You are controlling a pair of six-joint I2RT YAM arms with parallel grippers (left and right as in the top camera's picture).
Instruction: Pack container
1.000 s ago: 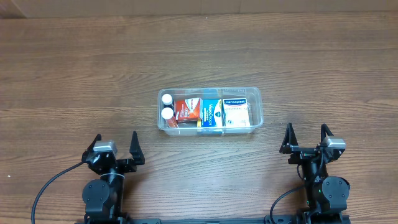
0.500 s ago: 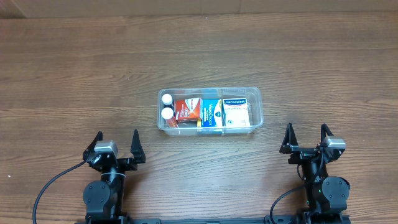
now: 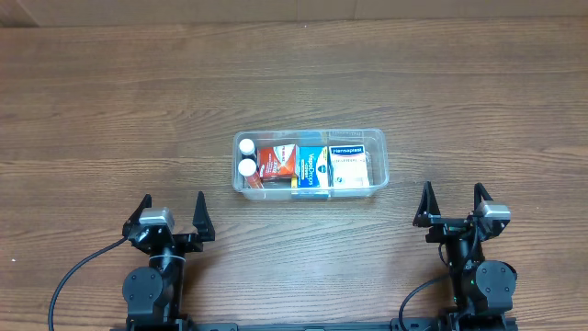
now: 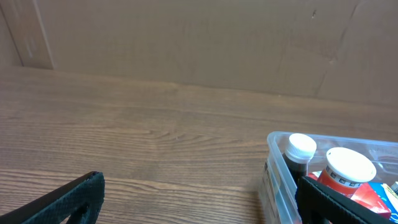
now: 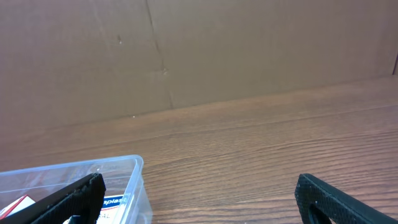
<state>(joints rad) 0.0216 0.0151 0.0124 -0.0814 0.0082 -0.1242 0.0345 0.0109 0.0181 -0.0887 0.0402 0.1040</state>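
Note:
The clear plastic container sits at the table's middle. It holds two white-capped bottles, a red box, a blue box and a white box. My left gripper is open and empty near the front edge, left of the container. My right gripper is open and empty at the front right. The left wrist view shows the container's left end with the bottles beyond the right finger. The right wrist view shows its right corner beside my open fingers.
A brown cardboard wall stands along the table's far edge. Bare wooden tabletop lies all round the container.

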